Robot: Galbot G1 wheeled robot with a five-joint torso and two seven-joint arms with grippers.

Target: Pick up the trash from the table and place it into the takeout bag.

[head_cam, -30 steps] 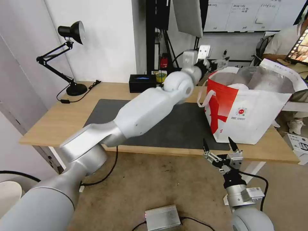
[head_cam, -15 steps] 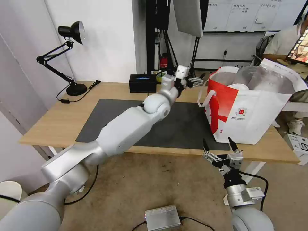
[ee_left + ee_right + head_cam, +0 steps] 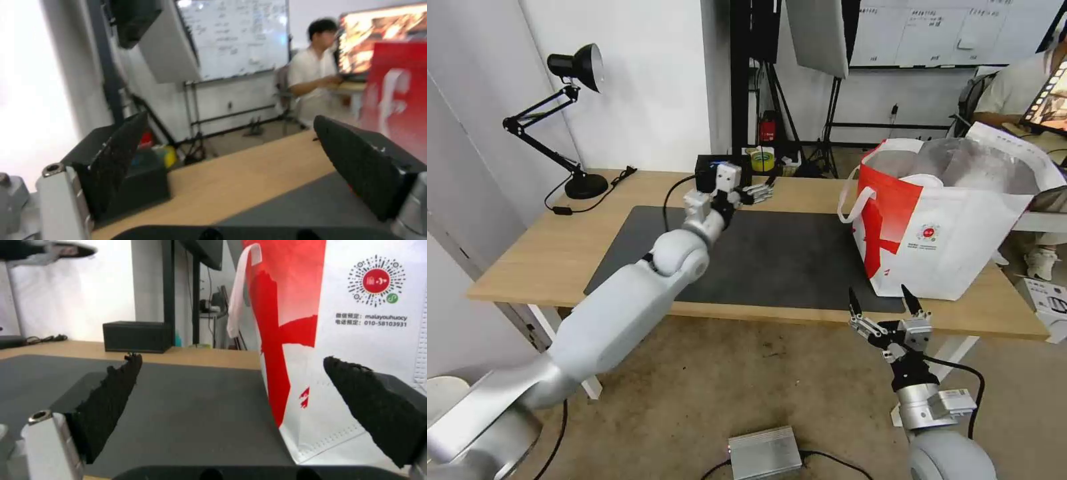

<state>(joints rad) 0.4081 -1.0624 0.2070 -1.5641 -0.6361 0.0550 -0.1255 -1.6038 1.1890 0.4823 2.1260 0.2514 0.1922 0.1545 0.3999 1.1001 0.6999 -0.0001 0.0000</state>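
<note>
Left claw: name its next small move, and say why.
Probably draw the left claw back toward the robot's side. It hangs open and empty above the far edge of the mat, beside the black box, and the takeout bag to its right already holds a white bowl. The right claw waits open just off the table's front edge.

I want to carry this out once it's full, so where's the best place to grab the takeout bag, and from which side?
Grip the white loop handle hanging off the takeout bag on its red side. Come from the mat side, where that loop hangs free of the panel; the boxy walls look too wide to pinch. The right gripper, open, is probably nearest.
</note>
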